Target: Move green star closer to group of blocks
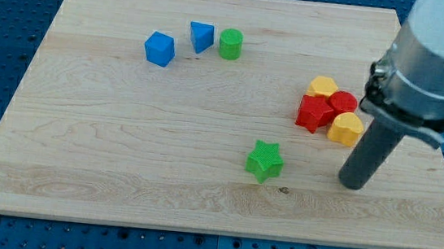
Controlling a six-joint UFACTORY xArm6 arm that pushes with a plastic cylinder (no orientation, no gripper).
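- My tip [354, 184], the bare end of a dark rod: no fingers, so nothing released or grasped. It rests on the pale wooden board [123, 131], right of the green plastic star block [264, 160] and just below the cluster.
- Green star lies apart from the red star-like block [314, 113], red rounded block [343, 102] and two yellow blocks [345, 129] [322, 87].
- Judgement: circle to the star's lower-left, then push toward the upper right, centred, slowly, stopping short.

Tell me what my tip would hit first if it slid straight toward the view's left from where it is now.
Probably the green star. My tip sits to its right at nearly the same height in the view; nothing lies between them, though a slight offset could make it only clip the star's lower edge.
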